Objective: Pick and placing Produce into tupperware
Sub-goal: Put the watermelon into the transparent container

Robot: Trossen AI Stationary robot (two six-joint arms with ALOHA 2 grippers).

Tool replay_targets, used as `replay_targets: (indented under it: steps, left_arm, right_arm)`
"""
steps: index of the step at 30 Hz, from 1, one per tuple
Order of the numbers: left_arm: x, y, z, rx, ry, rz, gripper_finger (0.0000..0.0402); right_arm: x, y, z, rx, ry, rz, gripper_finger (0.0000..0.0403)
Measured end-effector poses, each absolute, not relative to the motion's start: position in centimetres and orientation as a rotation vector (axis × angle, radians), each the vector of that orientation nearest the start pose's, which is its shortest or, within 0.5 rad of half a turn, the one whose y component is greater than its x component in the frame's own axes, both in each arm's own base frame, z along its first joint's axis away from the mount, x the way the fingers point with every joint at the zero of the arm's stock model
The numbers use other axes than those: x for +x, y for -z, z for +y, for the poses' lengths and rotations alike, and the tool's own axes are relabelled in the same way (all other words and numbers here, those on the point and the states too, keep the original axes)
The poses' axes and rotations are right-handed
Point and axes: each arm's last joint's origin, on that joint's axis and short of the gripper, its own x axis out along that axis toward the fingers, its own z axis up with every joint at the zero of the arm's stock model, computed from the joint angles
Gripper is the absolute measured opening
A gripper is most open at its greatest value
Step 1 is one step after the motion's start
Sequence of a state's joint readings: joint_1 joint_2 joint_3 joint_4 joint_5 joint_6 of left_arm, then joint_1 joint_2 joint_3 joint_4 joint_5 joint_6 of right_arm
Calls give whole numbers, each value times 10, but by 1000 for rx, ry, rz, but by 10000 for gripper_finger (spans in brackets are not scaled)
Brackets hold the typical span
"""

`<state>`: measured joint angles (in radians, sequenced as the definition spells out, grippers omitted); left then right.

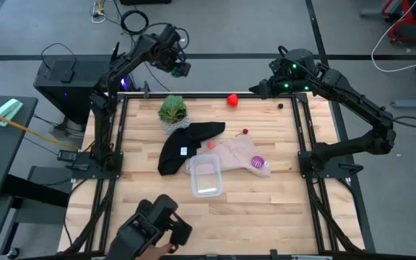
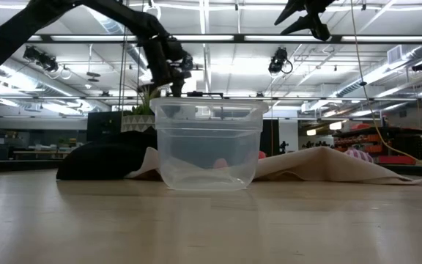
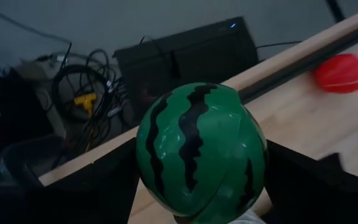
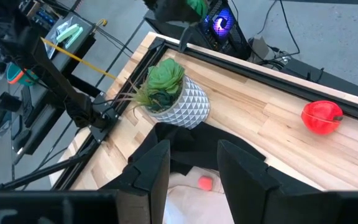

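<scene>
Potted plant at table's far edge; black cloth touching beige cloth

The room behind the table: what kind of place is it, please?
Probably a robotics lab or workshop: long ceiling lights over an open hall, loose cables on the floor, and a black computer case beside the table.

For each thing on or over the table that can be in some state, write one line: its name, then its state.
left gripper: shut on the watermelon, raised at the table's far edge
watermelon: held, off the table
right gripper: open, empty
tupperware: upright, lidless, empty
red fruit: loose on the table
purple fruit: lying on the beige cloth
</scene>
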<state>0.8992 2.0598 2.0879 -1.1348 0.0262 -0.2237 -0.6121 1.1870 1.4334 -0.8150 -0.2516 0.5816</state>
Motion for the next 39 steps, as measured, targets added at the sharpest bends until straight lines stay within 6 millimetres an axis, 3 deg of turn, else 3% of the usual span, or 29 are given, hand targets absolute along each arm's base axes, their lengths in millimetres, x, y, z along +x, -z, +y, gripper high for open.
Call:
replay_targets:
  steps: [12,19,30,39]
  left_arm:
    - [275,-382,310,-628,-857,845,301]
    - [298,-399,276,-651,-696,766,306]
    - [351,-401,198,-603,-504,832,307]
    - [380,-398,123,-609,-379,914,303]
  right_arm:
    - [188,-415,-123,776,481,415,142]
    - [188,-414,-123,735,469,429,142]
    - [188,-414,-123,699,461,444,142]
    - [182,-405,-119,649,452,569,142]
